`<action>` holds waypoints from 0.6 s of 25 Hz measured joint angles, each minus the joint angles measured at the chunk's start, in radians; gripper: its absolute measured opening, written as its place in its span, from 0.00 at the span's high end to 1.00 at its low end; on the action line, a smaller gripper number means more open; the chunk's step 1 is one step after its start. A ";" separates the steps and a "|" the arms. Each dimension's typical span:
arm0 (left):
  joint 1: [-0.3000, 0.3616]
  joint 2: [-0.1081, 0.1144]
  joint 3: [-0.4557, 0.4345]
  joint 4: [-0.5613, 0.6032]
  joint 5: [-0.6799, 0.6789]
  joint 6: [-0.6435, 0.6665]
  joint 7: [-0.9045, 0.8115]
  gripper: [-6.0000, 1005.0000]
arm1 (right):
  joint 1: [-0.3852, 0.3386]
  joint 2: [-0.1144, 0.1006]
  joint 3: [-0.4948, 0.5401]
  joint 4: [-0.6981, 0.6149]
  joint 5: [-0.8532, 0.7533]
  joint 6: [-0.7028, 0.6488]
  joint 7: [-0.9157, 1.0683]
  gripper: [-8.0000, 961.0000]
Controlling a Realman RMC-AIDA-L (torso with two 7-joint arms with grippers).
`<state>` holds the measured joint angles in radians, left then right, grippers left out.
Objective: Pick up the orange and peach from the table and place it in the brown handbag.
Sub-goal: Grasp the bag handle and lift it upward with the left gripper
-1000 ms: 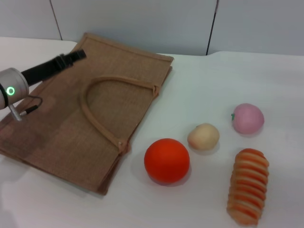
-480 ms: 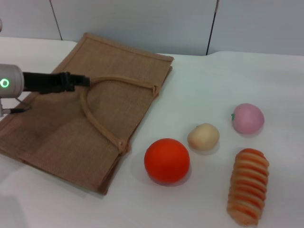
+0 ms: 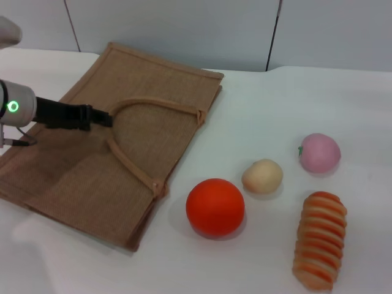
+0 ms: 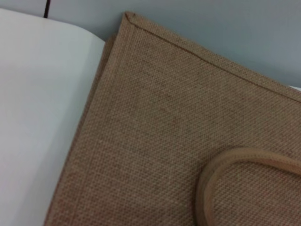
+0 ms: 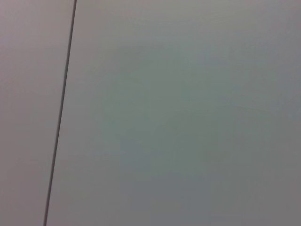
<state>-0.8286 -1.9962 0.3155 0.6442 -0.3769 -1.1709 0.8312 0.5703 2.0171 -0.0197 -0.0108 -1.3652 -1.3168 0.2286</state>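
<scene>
Far left of the head view, our left gripper (image 3: 105, 117) sits over the flat tan-brown woven jute handbag (image 3: 79, 171), right at its looped handle (image 3: 131, 165); can't tell if it's spread or pinching. We'd hook that handle cleanly to open the bag. Lower middle: smooth orange-red ball (image 3: 215, 207), then the small pink peach (image 3: 320, 152) right. Plenty of bare white surface (image 3: 257, 110) between. Right gripper isn't visible.

white table (image 3: 275, 98), brown handbag (image 3: 92, 171), orange (image 3: 215, 207), peach (image 3: 320, 152), beige fruit (image 3: 262, 176), striped loaf (image 3: 319, 239)
</scene>
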 joint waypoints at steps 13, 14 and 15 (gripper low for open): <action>-0.028 -0.011 0.034 -0.041 0.004 0.092 0.028 0.38 | 0.005 0.000 0.002 0.003 0.000 0.000 0.000 0.30; -0.030 -0.010 0.035 -0.047 0.004 0.104 0.032 0.38 | 0.005 0.000 0.002 0.003 0.000 0.000 0.000 0.30; -0.034 -0.010 0.035 -0.062 0.004 0.124 0.040 0.38 | 0.005 0.000 0.002 0.004 0.000 0.000 0.000 0.30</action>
<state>-0.8629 -2.0065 0.3509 0.5827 -0.3728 -1.0468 0.8716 0.5753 2.0171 -0.0177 -0.0072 -1.3655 -1.3171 0.2286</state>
